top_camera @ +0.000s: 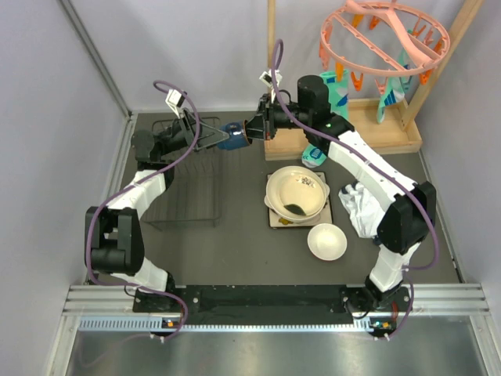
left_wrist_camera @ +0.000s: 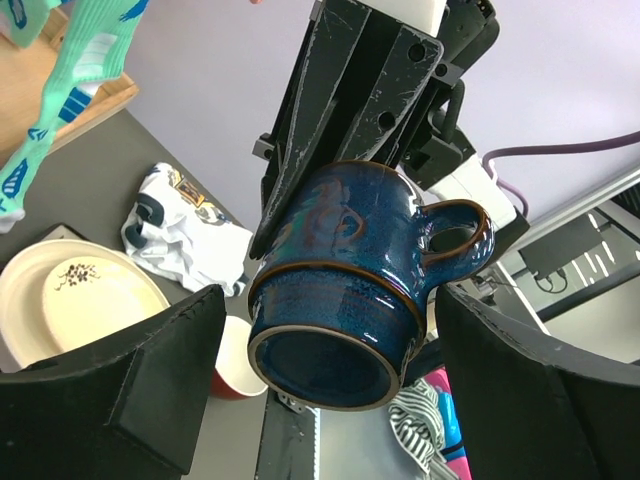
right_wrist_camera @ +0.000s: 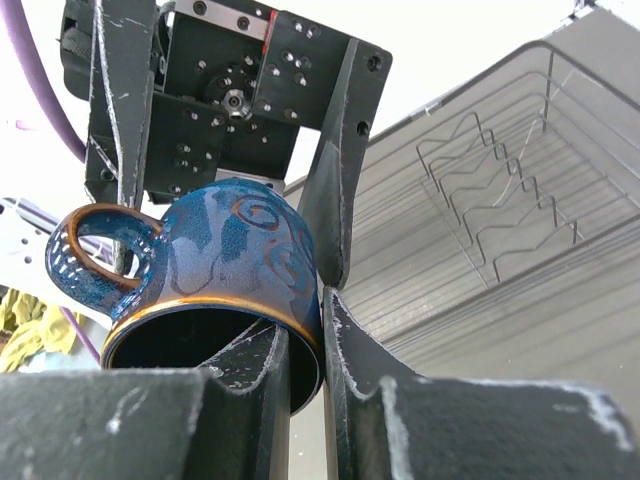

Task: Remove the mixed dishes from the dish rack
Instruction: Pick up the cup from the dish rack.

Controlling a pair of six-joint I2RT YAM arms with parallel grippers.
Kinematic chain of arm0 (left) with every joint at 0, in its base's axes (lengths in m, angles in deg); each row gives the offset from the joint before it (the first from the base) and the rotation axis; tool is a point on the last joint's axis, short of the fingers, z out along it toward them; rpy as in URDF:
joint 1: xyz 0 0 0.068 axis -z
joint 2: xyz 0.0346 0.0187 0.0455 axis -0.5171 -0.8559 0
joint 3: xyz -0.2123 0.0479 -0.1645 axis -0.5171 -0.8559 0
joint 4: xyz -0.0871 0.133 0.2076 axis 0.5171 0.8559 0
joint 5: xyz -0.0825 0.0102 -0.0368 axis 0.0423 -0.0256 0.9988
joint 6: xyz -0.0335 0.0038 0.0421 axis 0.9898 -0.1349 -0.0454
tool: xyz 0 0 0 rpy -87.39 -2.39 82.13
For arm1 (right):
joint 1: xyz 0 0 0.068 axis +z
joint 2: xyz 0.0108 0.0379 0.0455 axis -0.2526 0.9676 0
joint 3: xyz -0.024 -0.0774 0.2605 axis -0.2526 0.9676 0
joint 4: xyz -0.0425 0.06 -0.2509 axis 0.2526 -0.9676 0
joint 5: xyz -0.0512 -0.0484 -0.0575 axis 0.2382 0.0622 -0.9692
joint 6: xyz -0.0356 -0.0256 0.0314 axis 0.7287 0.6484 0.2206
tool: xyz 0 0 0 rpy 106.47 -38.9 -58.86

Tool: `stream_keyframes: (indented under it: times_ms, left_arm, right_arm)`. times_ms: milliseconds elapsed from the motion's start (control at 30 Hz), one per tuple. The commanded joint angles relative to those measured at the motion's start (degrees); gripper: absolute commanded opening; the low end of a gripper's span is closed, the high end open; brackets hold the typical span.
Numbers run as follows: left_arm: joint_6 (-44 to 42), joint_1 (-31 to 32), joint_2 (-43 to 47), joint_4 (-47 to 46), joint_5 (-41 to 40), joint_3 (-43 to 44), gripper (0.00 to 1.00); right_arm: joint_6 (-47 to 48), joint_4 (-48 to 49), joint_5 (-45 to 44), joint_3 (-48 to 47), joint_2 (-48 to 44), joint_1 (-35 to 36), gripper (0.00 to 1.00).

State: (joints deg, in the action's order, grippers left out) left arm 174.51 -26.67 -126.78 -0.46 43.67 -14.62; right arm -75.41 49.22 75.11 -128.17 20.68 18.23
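The dark blue mug [top_camera: 232,135] hangs in the air over the far right end of the black wire dish rack [top_camera: 188,178]. My right gripper [top_camera: 250,129] is shut on its rim, one finger inside and one outside [right_wrist_camera: 320,300]. My left gripper [top_camera: 213,141] is open, its pads standing on either side of the mug's base [left_wrist_camera: 330,335] without touching it. Large cream dishes [top_camera: 296,193] are stacked on a square plate [top_camera: 274,220] on the table. A small vessel [top_camera: 326,241], white inside, looks red outside in the left wrist view [left_wrist_camera: 232,358]. I see no dishes in the rack.
A wooden frame [top_camera: 376,137] with a pink peg hanger [top_camera: 385,35] stands at the back right. A white crumpled cloth [top_camera: 356,204] lies right of the dishes. A teal sock hangs from the peg hanger. Walls close in the left and back.
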Motion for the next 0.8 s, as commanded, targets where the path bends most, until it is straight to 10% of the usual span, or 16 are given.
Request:
stream_keyframes:
  times_ms: [0, 533, 767]
  left_arm:
    - [-1.8, -1.0, 1.9, 0.9, -1.9, -0.2, 0.89]
    - [-4.2, -4.0, 3.9, 3.1, -0.5, -1.3, 0.98]
    - [-22.4, -8.7, 9.0, 23.3, 0.6, -0.7, 0.99]
  right_arm:
    - [0.7, 2.4, 3.2, -0.2, -4.5, 1.0, 0.00]
    - [2.4, 0.7, 2.7, 2.1, -7.0, -2.4, 0.00]
    - [16.3, -18.3, -4.0, -0.6, -7.1, -2.8, 0.00]
